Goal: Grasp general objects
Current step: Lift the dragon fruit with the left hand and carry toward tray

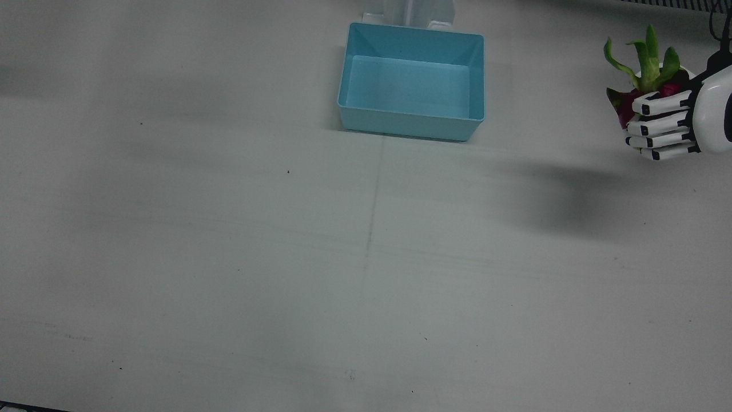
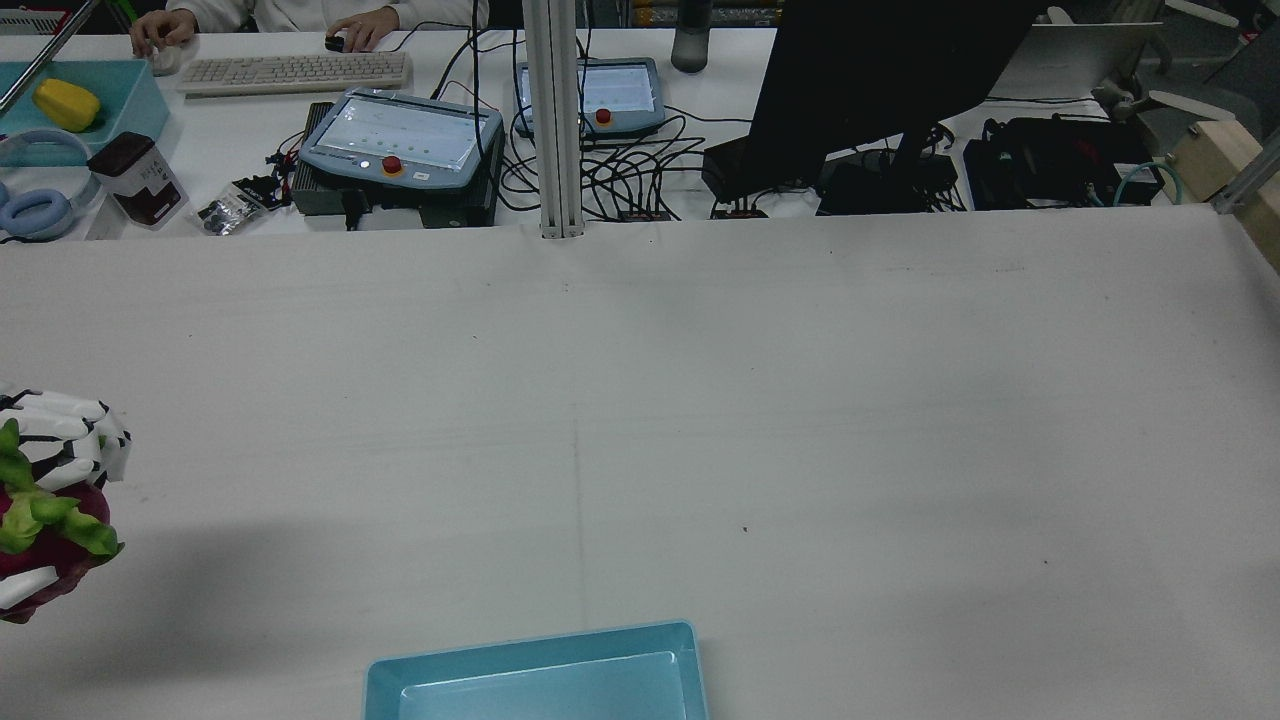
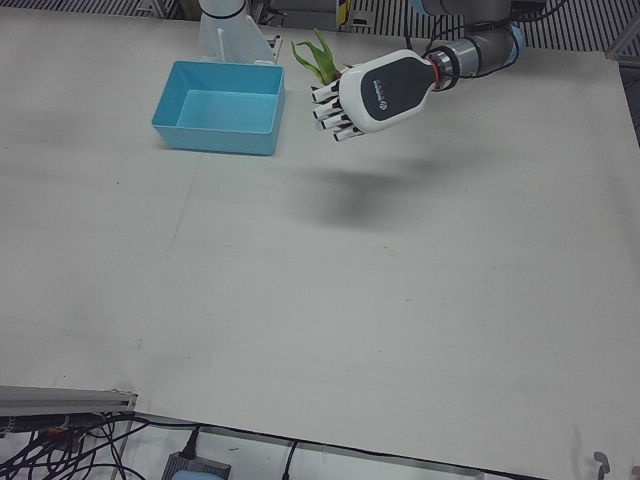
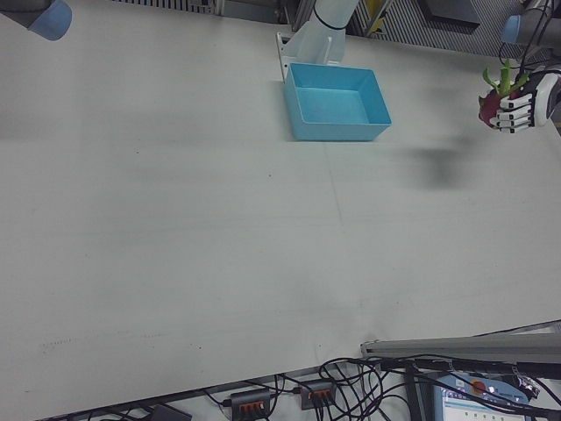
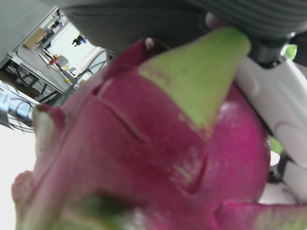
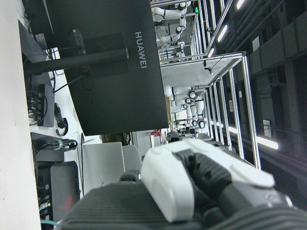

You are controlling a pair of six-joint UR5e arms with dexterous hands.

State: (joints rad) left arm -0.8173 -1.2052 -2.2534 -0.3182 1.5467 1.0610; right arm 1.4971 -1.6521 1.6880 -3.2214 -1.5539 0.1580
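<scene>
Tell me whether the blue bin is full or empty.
Empty: the blue bin shows only its bare floor; the dragon fruit is in the left robot hand, held aside.

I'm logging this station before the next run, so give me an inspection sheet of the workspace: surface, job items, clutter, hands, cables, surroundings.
Surface: white table, bare, with a faint centre seam and a few small dark specks.
Job's things: dragon fruit, red with green leaves, held off the table above its shadow; blue bin empty, near the pedestal.
Clutter: nothing seen on the work surface.
Hands: left hand shut on the dragon fruit; right hand shows only partly in its own camera, state unclear.
Cables: none on the table; tangled black cables on the operators' desk.
Surroundings: two teach pendants, keyboard, black monitor.
</scene>
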